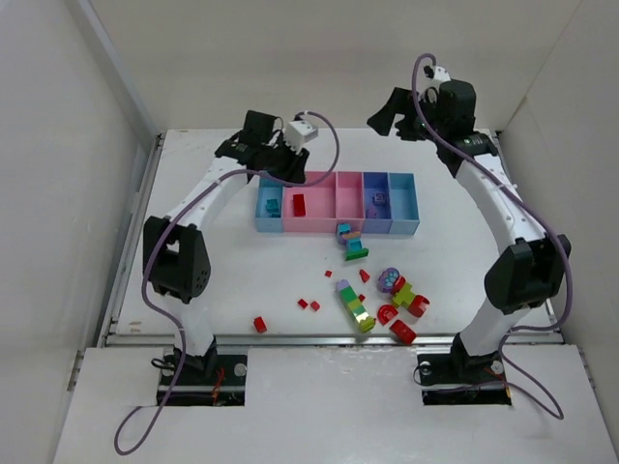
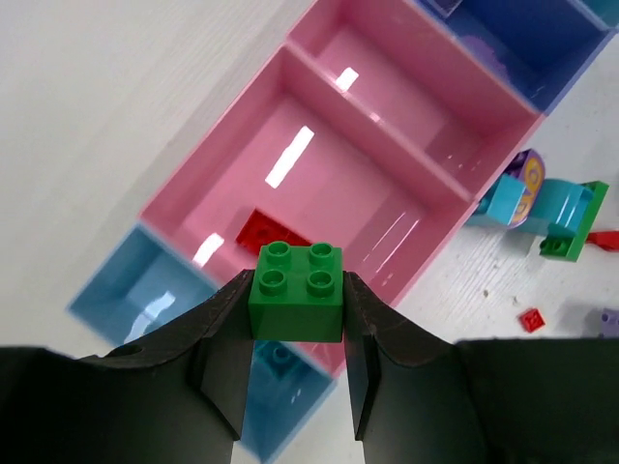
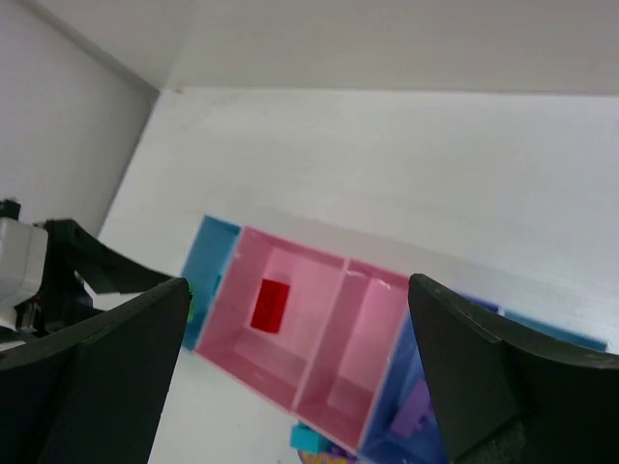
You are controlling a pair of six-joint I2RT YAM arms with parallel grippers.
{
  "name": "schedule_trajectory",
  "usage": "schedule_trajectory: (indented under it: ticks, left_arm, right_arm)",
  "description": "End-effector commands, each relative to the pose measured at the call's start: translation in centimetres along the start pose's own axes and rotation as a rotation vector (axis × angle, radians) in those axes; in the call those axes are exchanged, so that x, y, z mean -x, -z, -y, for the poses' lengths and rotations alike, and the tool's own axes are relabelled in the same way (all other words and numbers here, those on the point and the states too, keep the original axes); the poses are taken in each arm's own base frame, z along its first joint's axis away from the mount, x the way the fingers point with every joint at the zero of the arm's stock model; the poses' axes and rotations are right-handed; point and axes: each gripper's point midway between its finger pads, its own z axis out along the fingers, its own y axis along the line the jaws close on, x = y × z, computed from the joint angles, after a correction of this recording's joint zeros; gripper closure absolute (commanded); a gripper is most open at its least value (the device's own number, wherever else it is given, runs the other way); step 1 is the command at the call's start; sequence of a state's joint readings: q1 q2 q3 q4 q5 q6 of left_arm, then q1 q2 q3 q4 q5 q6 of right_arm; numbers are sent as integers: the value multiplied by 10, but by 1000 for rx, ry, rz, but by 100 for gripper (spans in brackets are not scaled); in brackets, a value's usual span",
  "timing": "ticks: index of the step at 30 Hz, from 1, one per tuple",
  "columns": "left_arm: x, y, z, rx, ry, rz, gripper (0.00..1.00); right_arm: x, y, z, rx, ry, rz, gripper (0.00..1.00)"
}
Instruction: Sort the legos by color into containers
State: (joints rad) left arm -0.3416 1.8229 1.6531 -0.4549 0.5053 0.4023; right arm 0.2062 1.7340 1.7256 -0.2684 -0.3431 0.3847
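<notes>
The left gripper (image 2: 295, 324) clamps a small green four-stud plastic brick (image 2: 295, 288) above the seam between the light-blue end bin (image 2: 126, 290) and the wide pink bin (image 2: 319, 184). The right gripper (image 3: 300, 290) hangs wide open, empty, raised behind the bins.

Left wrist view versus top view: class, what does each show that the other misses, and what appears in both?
Only the left wrist view: a green brick clamped in the left pincer, four studs showing, over the bins. Only the top view: the right arm and a lone red brick near the left arm's base. Both: the row of bins with a flat red brick lying in the wide pink one.
</notes>
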Motion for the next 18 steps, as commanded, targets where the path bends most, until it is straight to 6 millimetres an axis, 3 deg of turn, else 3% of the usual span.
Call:
schedule_trajectory:
  ticks: [1, 4, 7, 8, 9, 12, 14, 16, 18]
  left_arm:
    - [31, -16, 24, -40, -88, 32, 100]
    - [47, -46, 44, -86, -136, 50, 100]
    - [53, -75, 58, -114, -151, 72, 100]
    - [46, -89, 63, -135, -139, 60, 100]
    - [55, -96, 72, -147, -161, 81, 100]
    - [40, -119, 86, -181, -153, 41, 100]
    - [36, -124, 93, -194, -158, 32, 100]
    - [34, -129, 98, -202, -150, 27, 86]
    - [30, -130, 98, -204, -147, 19, 58]
  right_arm:
    - [-54, 0, 41, -127, 29, -126, 1]
    - [-63, 5, 53, -141, 12, -146, 1]
    - [-72, 8, 54, -137, 14, -166, 1]
    - [-75, 10, 54, -138, 12, -170, 1]
    - [-78, 12, 61, -150, 14, -177, 1]
    - [-82, 17, 66, -164, 20, -196, 1]
    - [-80, 20, 67, -171, 32, -194, 1]
    - [-82, 21, 68, -173, 40, -204, 1]
    - [-82, 23, 72, -182, 42, -209, 1]
